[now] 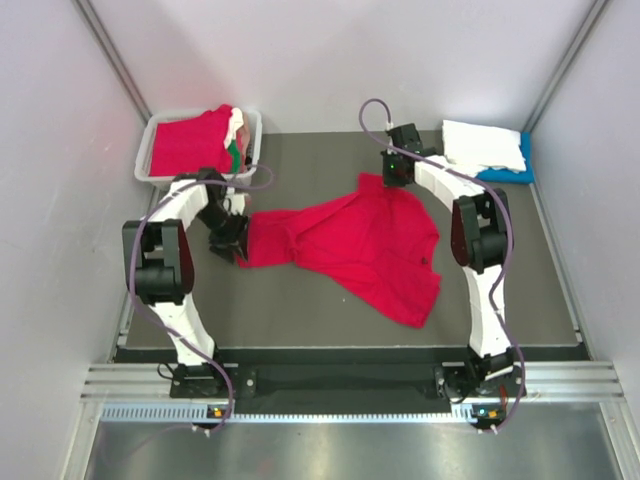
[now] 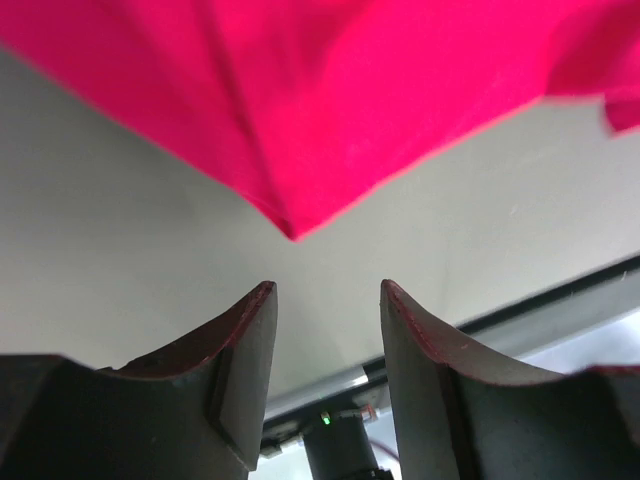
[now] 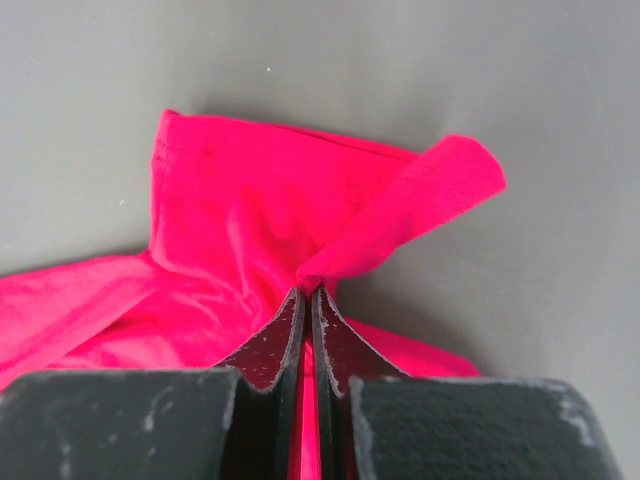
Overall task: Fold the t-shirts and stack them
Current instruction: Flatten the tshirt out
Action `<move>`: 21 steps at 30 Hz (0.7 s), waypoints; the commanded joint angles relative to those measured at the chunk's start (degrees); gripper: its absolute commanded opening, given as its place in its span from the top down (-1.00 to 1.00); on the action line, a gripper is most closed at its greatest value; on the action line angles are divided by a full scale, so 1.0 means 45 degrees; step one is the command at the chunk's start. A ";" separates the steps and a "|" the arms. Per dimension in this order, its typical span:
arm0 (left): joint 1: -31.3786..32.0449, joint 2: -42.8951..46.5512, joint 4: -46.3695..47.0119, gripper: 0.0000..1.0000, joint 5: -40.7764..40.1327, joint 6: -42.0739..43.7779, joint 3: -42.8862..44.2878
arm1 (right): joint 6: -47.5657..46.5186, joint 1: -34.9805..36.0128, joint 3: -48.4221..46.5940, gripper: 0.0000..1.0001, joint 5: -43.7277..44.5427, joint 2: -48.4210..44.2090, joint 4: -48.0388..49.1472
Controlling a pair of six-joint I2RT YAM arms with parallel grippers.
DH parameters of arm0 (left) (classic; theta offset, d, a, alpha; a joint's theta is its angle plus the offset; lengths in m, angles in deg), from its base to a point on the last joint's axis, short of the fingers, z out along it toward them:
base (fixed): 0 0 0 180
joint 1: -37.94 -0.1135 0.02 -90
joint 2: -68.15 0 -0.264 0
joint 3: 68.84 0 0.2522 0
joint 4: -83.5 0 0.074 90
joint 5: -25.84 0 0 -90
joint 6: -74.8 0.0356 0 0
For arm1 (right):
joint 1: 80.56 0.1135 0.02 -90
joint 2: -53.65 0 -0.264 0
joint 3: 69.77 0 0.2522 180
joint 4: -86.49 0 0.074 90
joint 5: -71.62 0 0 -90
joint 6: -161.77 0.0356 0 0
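The bright red cloth t-shirt (image 1: 360,245) lies left to right; the right gripper (image 3: 308,296) jaws pinch its far edge; the left gripper (image 2: 328,287), jaws spread, stands just before its left corner.

No text, label, brand or number is legible anywhere, red t-shirt (image 1: 350,245) included.

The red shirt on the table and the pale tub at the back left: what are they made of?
Red shirt: soft matte cloth, probably a cotton knit; it wrinkles and folds limply. Tub: pale, smooth plastic by the look, with a thin rigid rim.
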 commanded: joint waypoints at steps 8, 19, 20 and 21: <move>-0.0488 -0.1056 0.0318 -0.03 0.0483 -0.0727 0.2421 | 0.0139 0.0189 0.0994 1.00 -0.0414 -0.1334 0.1195; 0.0545 -0.0939 0.0729 -0.08 -0.0884 -0.0610 0.1190 | 0.0276 0.0306 0.0936 1.00 -0.0531 -0.1374 0.1293; 0.0606 -0.1094 0.0768 -0.08 -0.1001 -0.0649 0.1190 | 0.0276 0.0307 0.0936 1.00 -0.0531 -0.1393 0.1312; 0.0607 -0.1154 0.0768 -0.08 -0.1040 -0.0688 0.1170 | 0.0276 0.0365 0.0955 1.00 -0.0531 -0.1393 0.1312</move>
